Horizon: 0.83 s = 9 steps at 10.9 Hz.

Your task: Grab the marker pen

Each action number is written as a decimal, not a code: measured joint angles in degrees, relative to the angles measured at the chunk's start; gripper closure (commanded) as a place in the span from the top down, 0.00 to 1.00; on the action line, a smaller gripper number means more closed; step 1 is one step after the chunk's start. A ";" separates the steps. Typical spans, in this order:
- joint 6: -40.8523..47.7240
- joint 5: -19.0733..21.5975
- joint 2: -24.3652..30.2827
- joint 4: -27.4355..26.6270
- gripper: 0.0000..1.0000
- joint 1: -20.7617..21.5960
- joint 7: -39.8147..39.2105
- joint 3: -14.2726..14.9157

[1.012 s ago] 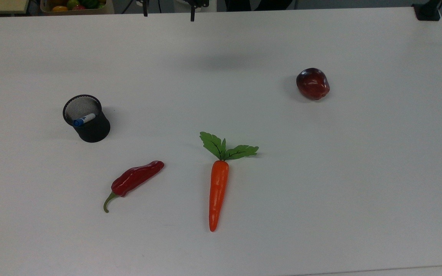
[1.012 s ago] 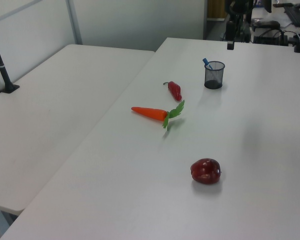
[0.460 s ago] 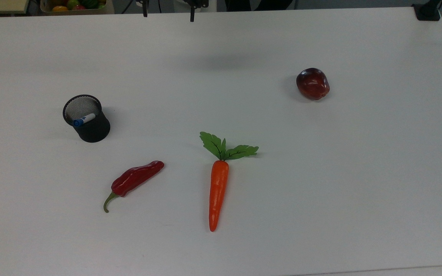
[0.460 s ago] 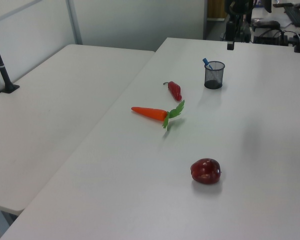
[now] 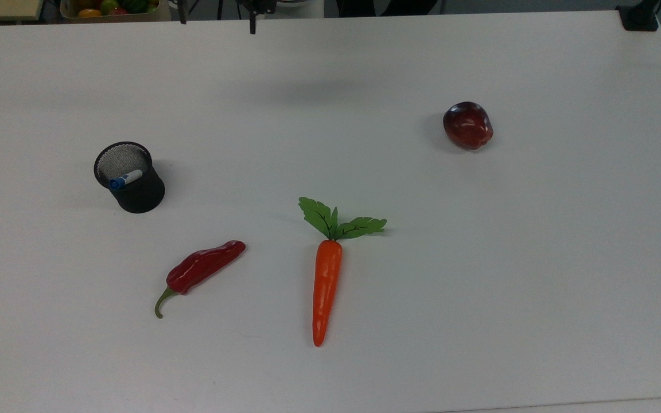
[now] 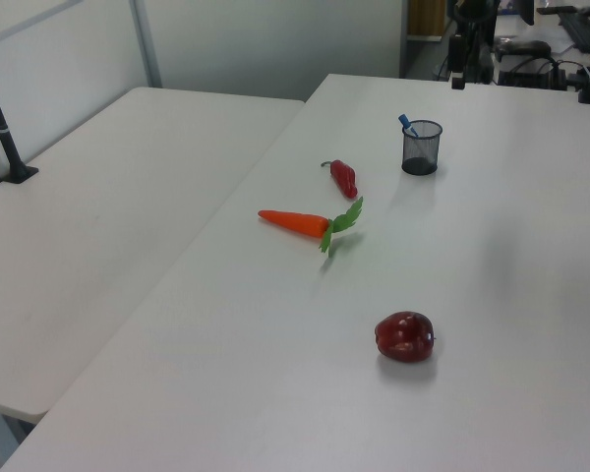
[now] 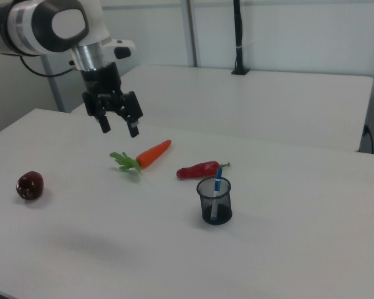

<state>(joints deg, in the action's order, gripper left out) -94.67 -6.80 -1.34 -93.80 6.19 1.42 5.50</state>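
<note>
The marker pen (image 5: 125,179), white with a blue cap, leans inside a black mesh cup (image 5: 137,198) at the top view's left. In the right view the marker pen (image 7: 217,179) sticks up out of the cup (image 7: 214,208) near the table's middle. My gripper (image 7: 119,129) hangs open and empty, high above the table, over the carrot's leaves in the right view. In the top view my gripper (image 5: 217,24) shows as two fingertips at the upper edge, far from the cup. Nothing is between the fingers.
An orange carrot (image 5: 326,281) with green leaves and a red chili pepper (image 5: 201,268) lie in the table's front middle. A dark red apple (image 5: 467,125) sits at the top view's right. A box of toy fruit (image 5: 109,8) stands beyond the far edge.
My gripper has shifted toward the top view's left, staying open and high. The marker pen, cup and produce have not moved.
</note>
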 measured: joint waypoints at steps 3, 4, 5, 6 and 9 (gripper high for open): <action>-5.22 0.00 -1.62 -0.05 1.00 -6.46 -3.46 0.29; -8.79 0.00 -2.83 -0.08 1.00 -8.80 -4.29 0.37; -12.23 0.01 -4.15 -0.13 1.00 -10.62 -5.56 0.40; -16.69 0.02 -6.27 -0.16 1.00 -12.53 -8.73 0.42; -26.01 1.58 -11.51 -0.28 0.99 -14.49 -14.46 0.41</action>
<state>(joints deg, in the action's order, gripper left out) -120.68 -5.23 -12.85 -94.09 -8.30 -13.04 5.92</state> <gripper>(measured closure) 0.000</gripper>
